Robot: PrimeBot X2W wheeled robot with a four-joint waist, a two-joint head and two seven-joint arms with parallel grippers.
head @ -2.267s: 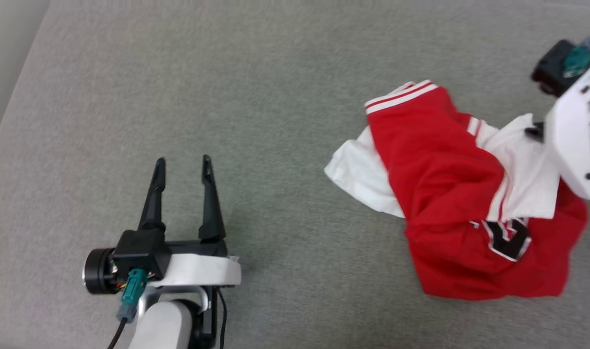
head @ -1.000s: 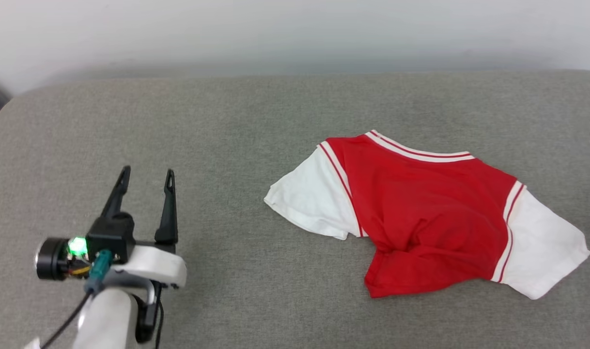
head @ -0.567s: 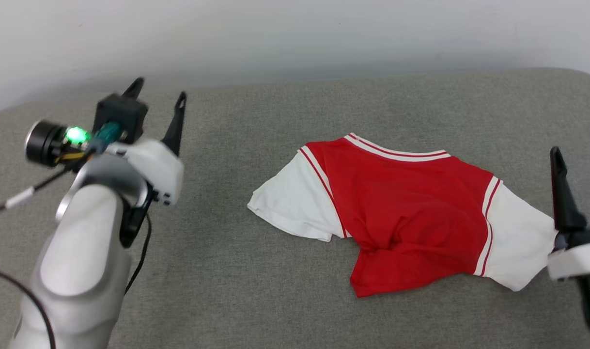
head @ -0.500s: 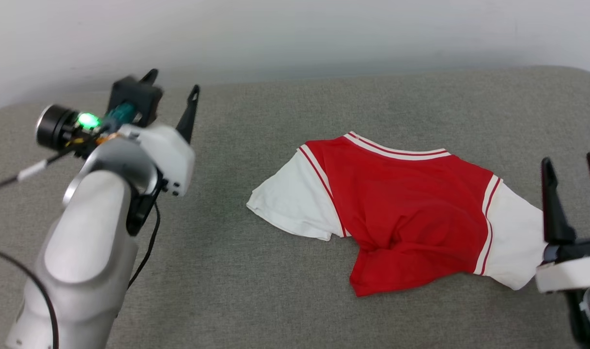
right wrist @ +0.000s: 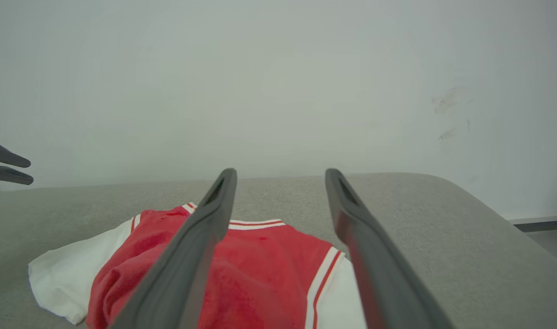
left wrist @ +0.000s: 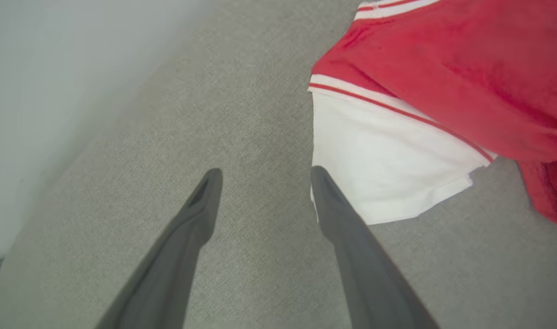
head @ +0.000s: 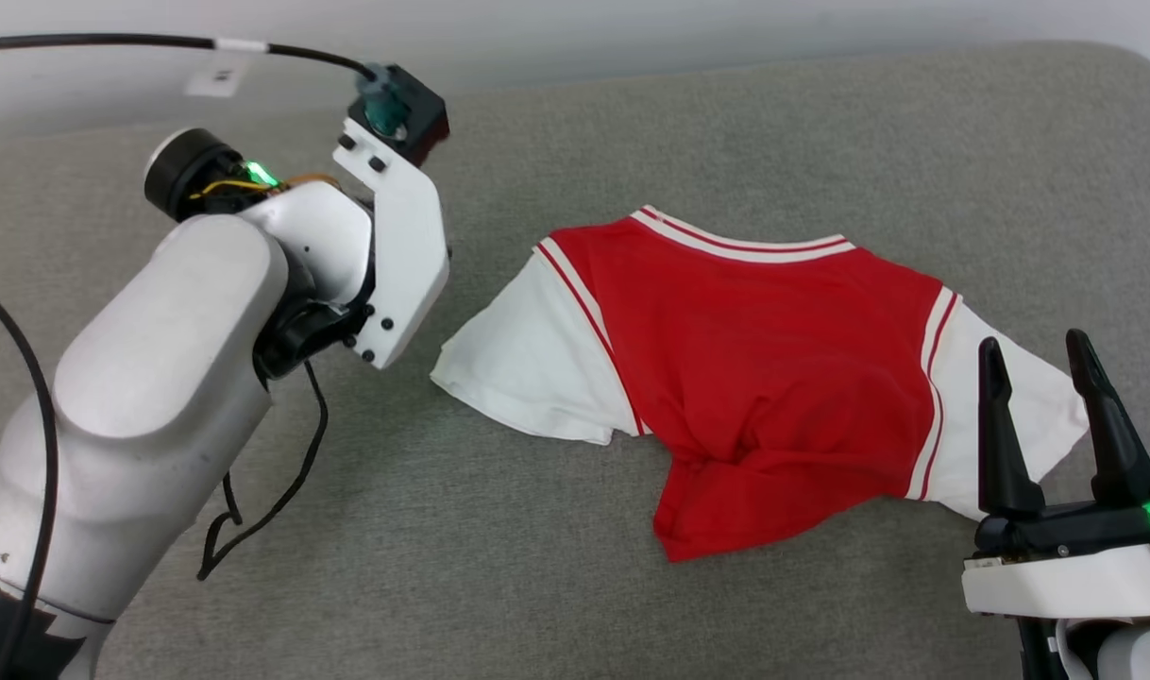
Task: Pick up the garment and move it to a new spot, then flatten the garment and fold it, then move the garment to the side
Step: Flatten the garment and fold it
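Shirt (head: 773, 349) lies on grey worktop (head: 632, 132), hem bunched, between both tools.
Left tool (left wrist: 265, 172): open, empty; sleeve edge (left wrist: 383, 173) just beside one finger.
Right tool (head: 1032, 342): open, empty; other sleeve (head: 960, 425) just ahead of tips.
Recommended: pinch sleeve edges only, pull apart evenly, avoid dragging.

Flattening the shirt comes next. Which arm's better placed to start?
Left, likely: the left gripper is open and pointing down, one finger beside the sleeve edge. The right gripper, also open, points level over the shirt toward the wall.
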